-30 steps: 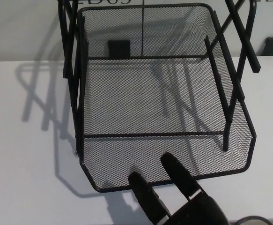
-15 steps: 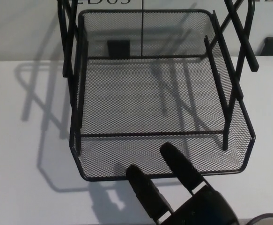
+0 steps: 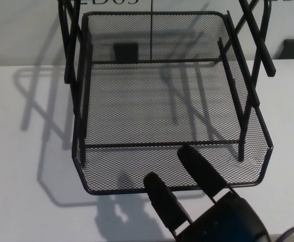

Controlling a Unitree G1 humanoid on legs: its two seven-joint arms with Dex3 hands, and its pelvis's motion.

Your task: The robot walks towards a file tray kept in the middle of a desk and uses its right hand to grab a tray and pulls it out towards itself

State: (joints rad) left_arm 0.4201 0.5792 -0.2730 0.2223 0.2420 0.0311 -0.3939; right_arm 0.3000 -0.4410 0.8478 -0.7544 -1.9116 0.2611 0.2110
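**Tray partly drawn out**

The file tray rack (image 3: 70, 55) stands mid-desk (image 3: 20, 151). The black mesh tray (image 3: 162, 106) projects toward the robot. The right hand (image 3: 197, 196) is open at its front rim, both fingers showing in front of it. More pulling likely remains.

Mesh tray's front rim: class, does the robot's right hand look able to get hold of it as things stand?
Probably yes. The right hand is right at the front rim of the mesh tray, both fingers showing in front of the rim, and nothing on the white desk stands between them.
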